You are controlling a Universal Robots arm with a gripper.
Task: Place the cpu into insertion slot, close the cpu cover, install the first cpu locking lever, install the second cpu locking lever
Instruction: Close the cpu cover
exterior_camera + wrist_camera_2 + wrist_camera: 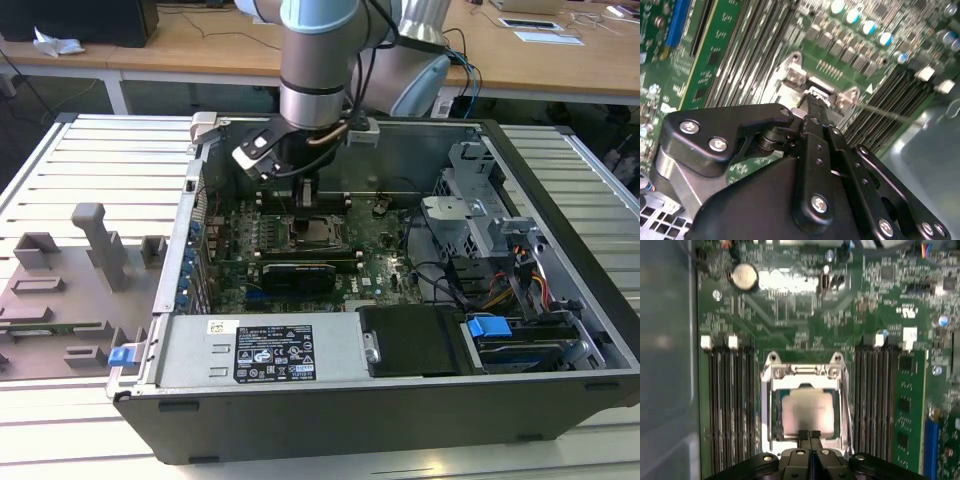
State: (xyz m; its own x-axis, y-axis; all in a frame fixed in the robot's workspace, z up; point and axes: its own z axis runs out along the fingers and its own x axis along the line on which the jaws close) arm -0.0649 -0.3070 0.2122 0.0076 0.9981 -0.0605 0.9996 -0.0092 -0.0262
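Slatted metal table point(90, 140) carries the open computer case point(330, 400), and we see the arm point(318, 60) reaching down into it over the green motherboard point(385, 250). On that board sits the insertion slot point(312, 232), flanked in the first wrist view by long memory slots point(730, 405). We find the cpu cover point(766, 410) lying flat over the socket, its window framing the cpu point(807, 410), which sits seated inside. The gripper point(809, 436) hangs at the middle of one edge of the cover, so the chip lies just beyond its tips. Its fingers are pressed together, with nothing that we can make out between them. In the second wrist view a thin metal lever point(885, 114) runs off sideways from just beside the fingertips point(813, 102); we cannot tell whether they touch it.
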